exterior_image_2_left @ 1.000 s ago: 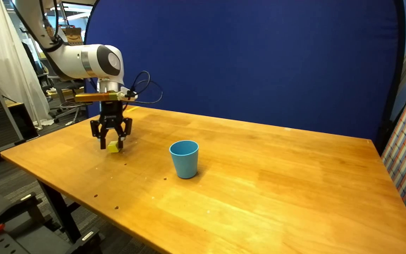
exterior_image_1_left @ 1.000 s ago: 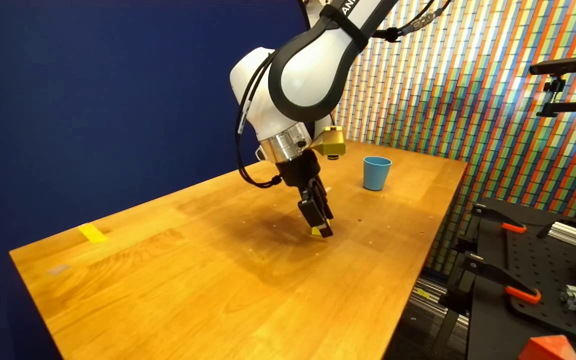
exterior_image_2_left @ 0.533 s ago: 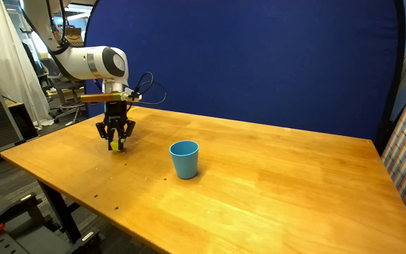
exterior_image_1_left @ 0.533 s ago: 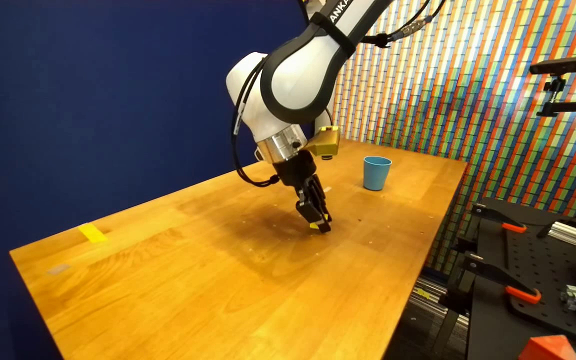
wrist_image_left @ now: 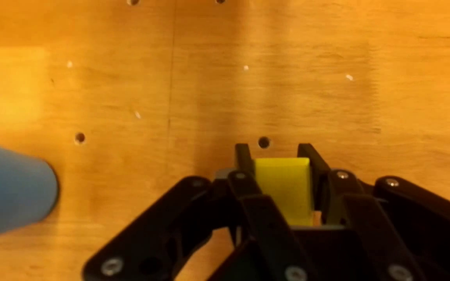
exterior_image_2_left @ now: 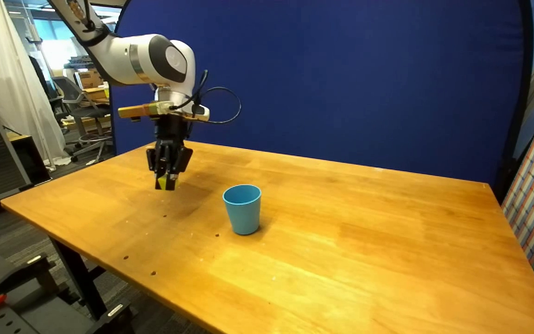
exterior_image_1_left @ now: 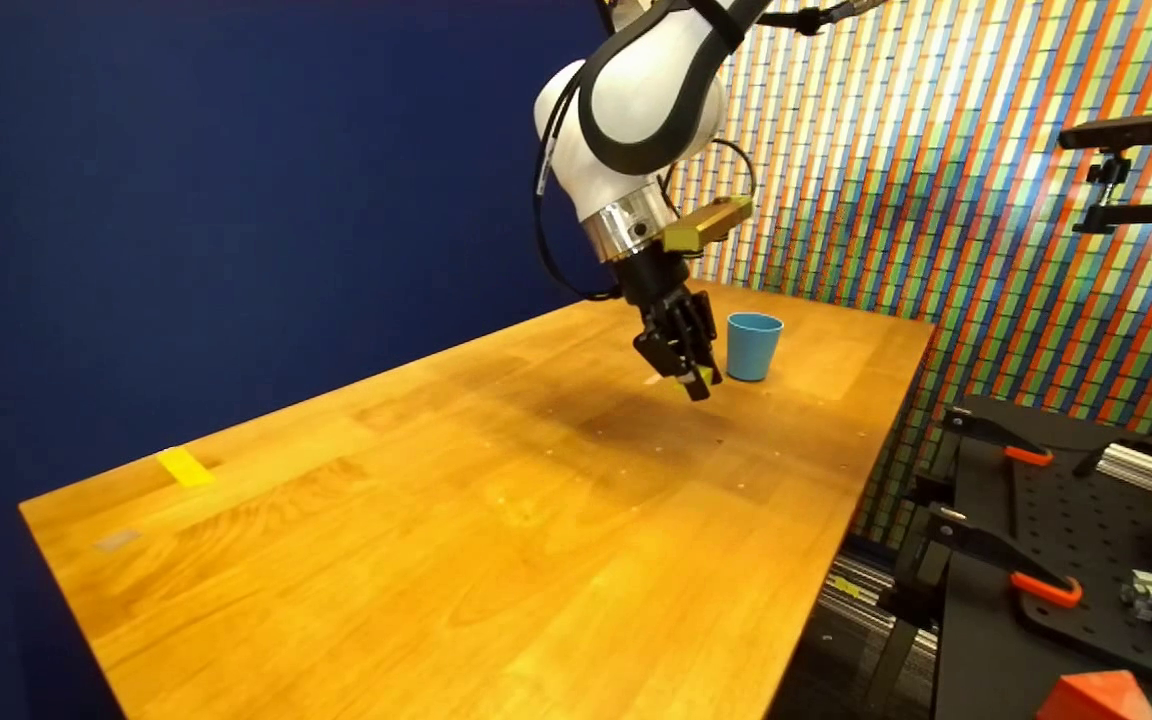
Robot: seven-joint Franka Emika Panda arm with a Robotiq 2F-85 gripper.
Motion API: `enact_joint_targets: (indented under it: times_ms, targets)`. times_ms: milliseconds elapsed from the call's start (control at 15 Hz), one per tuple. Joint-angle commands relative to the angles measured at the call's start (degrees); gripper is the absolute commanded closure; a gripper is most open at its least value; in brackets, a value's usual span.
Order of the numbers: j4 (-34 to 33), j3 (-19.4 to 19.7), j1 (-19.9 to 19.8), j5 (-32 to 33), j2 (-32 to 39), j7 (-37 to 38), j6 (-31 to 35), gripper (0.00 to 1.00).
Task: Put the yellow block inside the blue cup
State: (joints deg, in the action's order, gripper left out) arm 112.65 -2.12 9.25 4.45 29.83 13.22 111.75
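Where the yellow block [wrist_image_left: 285,187] is: between the two fingers [wrist_image_left: 314,160] of the gripper [wrist_image_left: 277,162], touching both of them, and held above the worktop [exterior_image_1_left: 366,600].
Gripper: its opening is narrow and it grips the block by two opposite sides; in both exterior views the fingertips point downward.
Blue cup [exterior_image_1_left: 752,350]: it stands upright on the worktop, in an exterior view near the far edge and closer to the far right corner than to the left corner; its inside bottom is hidden.
Block and cup: they are apart; in the wrist view the cup, cut by the frame, is at the left, and wood shows between the two.
White arm [exterior_image_1_left: 646,98]: in an exterior view it extends from the upper right, above the worktop.
Yellow tape [exterior_image_1_left: 186,466]: it lies flat beside the long edge next to the blue screen [exterior_image_1_left: 236,200], near the left corner.
Dark holes [exterior_image_2_left: 126,257]: in an exterior view, two of them are close to the near edge.
Black side table [exterior_image_1_left: 981,650]: it stands beyond the right edge, with two orange-tipped clamps [exterior_image_1_left: 1046,590].
Coloured wall [exterior_image_1_left: 836,170]: it rises behind the far edge.
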Motion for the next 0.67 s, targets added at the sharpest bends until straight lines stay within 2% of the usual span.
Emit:
enact_joint_targets:
  times_ms: [0, 600]
  targets:
    - [7.5, 1.9, -2.6, -4.0, -6.4, 4.8, 0.2, 0.9]
    - [15.7, 6.1, -8.6, -14.7, -17.9, 12.8, 1.7, 0.91]
